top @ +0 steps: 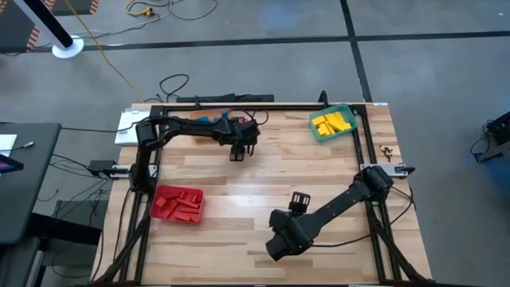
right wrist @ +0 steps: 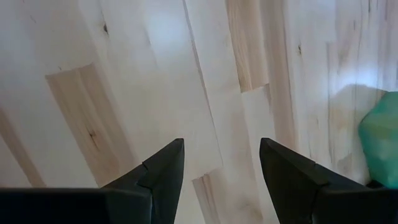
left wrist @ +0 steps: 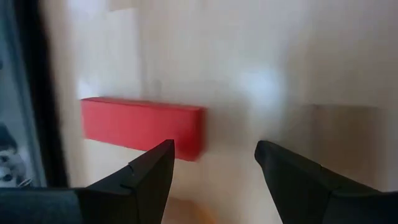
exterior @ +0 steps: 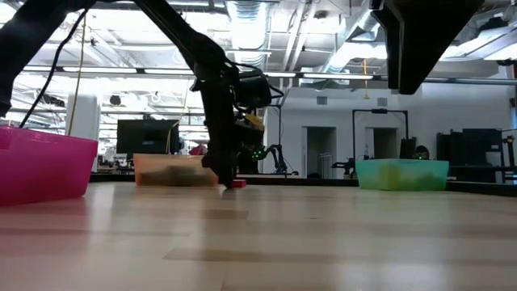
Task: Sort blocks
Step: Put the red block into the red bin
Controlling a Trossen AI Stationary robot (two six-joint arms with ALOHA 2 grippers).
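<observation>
Left end effector (left wrist: 214,165) open beside red block (left wrist: 142,126)

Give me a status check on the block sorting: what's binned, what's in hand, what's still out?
Done: red blocks lie in the red bin, yellow blocks in the green bin. In hand: nothing gripped; the left gripper is open over a loose red block on the table, one finger past its end. The right gripper waits open and empty. Left: that block; the orange bin can't be read.
</observation>
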